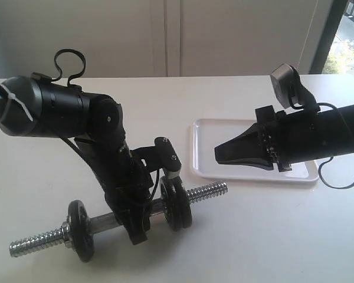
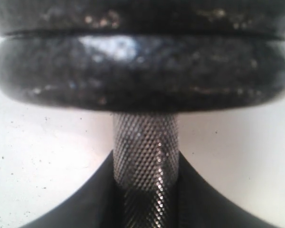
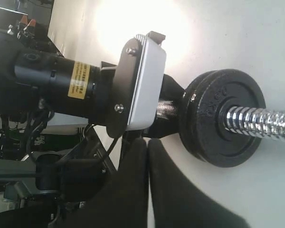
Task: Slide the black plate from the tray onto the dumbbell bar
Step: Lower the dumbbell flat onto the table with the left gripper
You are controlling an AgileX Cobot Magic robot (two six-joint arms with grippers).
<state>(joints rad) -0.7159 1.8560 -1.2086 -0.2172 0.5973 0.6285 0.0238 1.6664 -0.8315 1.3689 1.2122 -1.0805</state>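
Note:
The dumbbell bar (image 1: 106,223) lies on the white table, and my left gripper (image 1: 138,227) is shut on its grey middle. In the left wrist view the fingers clamp the knurled bar (image 2: 145,142) just below two stacked discs (image 2: 142,80). That pair of black plates (image 1: 177,203) sits side by side on the bar's right part, with the threaded end (image 1: 209,191) sticking out beyond them. A third disc (image 1: 81,230) sits near the left end. My right gripper (image 1: 219,154) hangs shut and empty over the white tray (image 1: 203,147); no disc shows in the tray.
The right wrist view looks past the shut right gripper (image 3: 147,142) at the outer plate (image 3: 223,118), the threaded end (image 3: 261,123) and the left arm's silver wrist camera (image 3: 142,85). A window edge stands at the far right (image 1: 336,29).

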